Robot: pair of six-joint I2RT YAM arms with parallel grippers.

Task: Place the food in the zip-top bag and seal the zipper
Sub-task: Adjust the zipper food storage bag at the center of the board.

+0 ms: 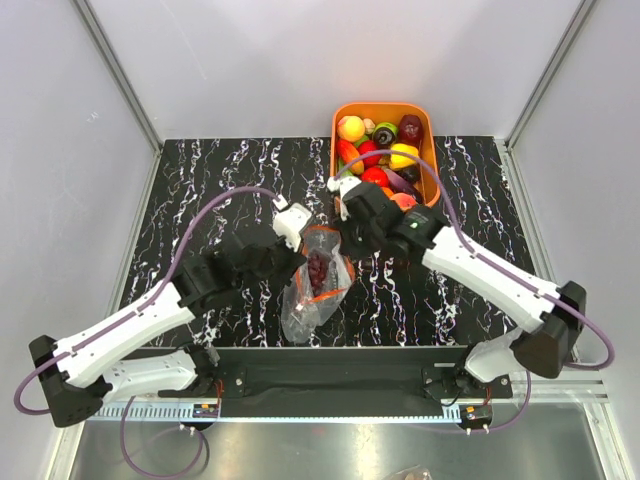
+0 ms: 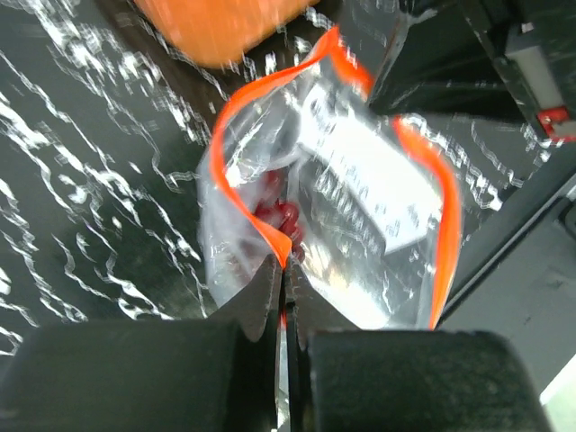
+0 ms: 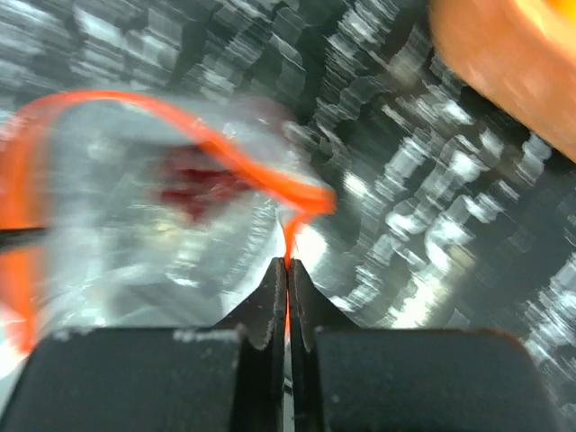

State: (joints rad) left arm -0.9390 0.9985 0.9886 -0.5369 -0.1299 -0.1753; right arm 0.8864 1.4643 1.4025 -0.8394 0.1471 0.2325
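The clear zip-top bag [image 1: 312, 285] hangs between my two grippers at the table's middle, mouth held open. A dark red grape bunch [image 1: 319, 270] lies inside it; it also shows in the left wrist view [image 2: 277, 214] and blurred in the right wrist view [image 3: 193, 184]. My left gripper [image 2: 286, 263] is shut on the red-orange zipper strip [image 2: 243, 193] at the bag's left edge. My right gripper [image 3: 287, 263] is shut on the zipper strip [image 3: 243, 162] at the right edge. From above, the left gripper [image 1: 298, 243] and right gripper [image 1: 342, 240] flank the bag's mouth.
An orange basket [image 1: 424, 135] at the back right holds several toy fruits and vegetables, among them a yellow-peach piece [image 1: 351, 128], a red one [image 1: 375, 176] and a dark purple one [image 1: 410, 127]. The black marbled table [image 1: 200, 190] is walled on three sides.
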